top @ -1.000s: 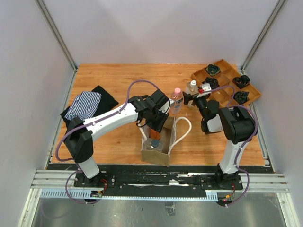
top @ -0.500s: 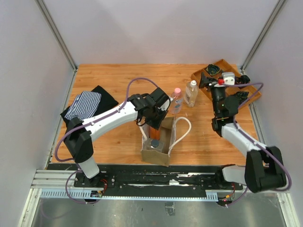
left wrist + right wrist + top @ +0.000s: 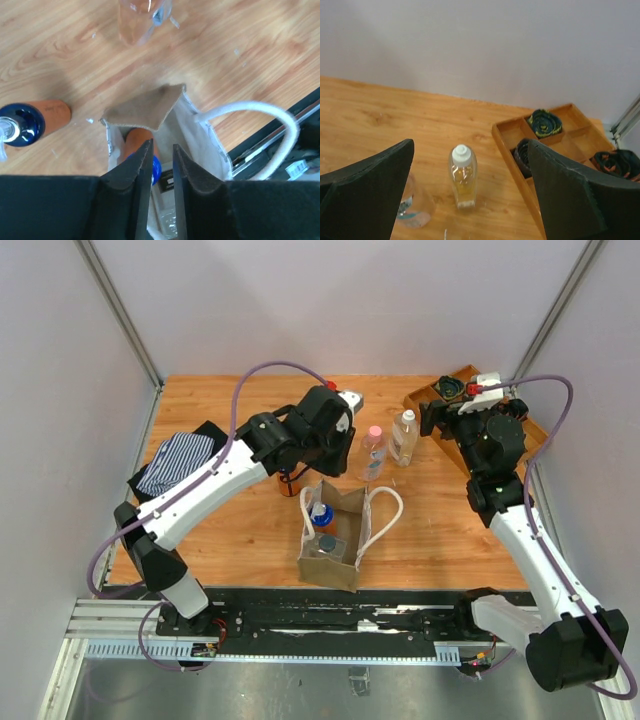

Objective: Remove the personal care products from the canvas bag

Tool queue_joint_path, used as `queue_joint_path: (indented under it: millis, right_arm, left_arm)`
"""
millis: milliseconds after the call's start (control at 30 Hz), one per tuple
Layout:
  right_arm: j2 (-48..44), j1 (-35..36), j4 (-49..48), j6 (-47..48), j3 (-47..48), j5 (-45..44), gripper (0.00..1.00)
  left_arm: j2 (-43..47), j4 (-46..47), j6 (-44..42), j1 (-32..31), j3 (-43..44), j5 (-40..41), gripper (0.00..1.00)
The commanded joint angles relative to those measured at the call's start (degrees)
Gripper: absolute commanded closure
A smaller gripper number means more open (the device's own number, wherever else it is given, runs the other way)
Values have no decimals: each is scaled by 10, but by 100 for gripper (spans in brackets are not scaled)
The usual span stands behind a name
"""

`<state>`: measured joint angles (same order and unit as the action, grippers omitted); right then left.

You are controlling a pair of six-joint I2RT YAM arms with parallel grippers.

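- Left wrist view: my left end effector (image 3: 161, 165) hangs right over the mouth of the canvas bag (image 3: 210, 150). Its fingers are nearly together with only a slim gap, and they grip nothing.
- Straight below the tips, inside the bag, an orange-brown bottle (image 3: 139, 142) shows with its blue cap up. I reckon that's my next pick.
- A second orange-brown bottle (image 3: 47, 117) is already out on the bench (image 3: 250, 50), off to the left of the fingers.
- A canvas flap (image 3: 145, 107) folds over the mouth just ahead of the tips. I'd spread the fingers first and drop straight down behind the flap.
- I'd close on the bottle body below the cap and keep clear of the white handle (image 3: 250, 111) on the right.
- Right wrist view: my right end effector (image 3: 470, 145) is spread wide and empty.
- Ahead, between its fingers, the white-capped clear bottle (image 3: 463, 175) stands upright. A second clear bottle (image 3: 415, 202) is half hidden behind the left finger.
- The wooden tray (image 3: 507, 136) sits ahead and to the right. I'd leave this arm parked.
- Top view: both clear bottles stand side by side on the bench, beyond the bag and between the two end effectors. The second one shows its pink cap.
- The bag looks light and floppy, so I'd lift slowly and vertically. If the bag rises with the bottle, I'd pause rather than drag it.
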<state>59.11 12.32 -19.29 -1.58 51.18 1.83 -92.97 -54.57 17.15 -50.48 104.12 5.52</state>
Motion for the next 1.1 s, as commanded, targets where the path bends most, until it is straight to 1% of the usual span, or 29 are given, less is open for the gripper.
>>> queue_joint_path:
  millis: [0, 67, 133, 267, 367, 500, 700, 767, 867, 1067]
  right_arm:
    - [-21, 7, 84, -4, 9, 20, 4]
    - [-28, 8, 96, -2, 7, 21, 4]
    - [-33, 7, 112, -5, 7, 29, 4]
    - [-39, 8, 157, 2, 16, 60, 9]
    - [-51, 8, 170, -3, 13, 72, 10]
    - [-67, 7, 178, -6, 9, 67, 9]
    - [-73, 8, 200, 1, 15, 53, 9]
    - [-73, 7, 199, 0, 13, 54, 8]
    - [-69, 8, 200, -3, 12, 54, 8]
    - [-59, 7, 202, -9, 14, 58, 8]
  left_arm:
    - [-12, -22, 13, -4, -64, -11, 67]
    - [-4, -18, 17, -3, -91, -13, 61]
    - [3, -17, 20, -3, -111, -13, 59]
    - [18, 0, 20, -3, -158, -20, 59]
    - [23, 17, 15, -4, -186, -22, 59]
    - [27, 31, 18, -3, -217, -41, 59]
    - [38, 27, 26, -3, -237, -43, 59]
    - [44, 29, 30, -4, -243, -43, 57]
    - [51, 30, 32, -4, -243, -32, 52]
    - [60, 30, 31, -3, -226, -18, 50]
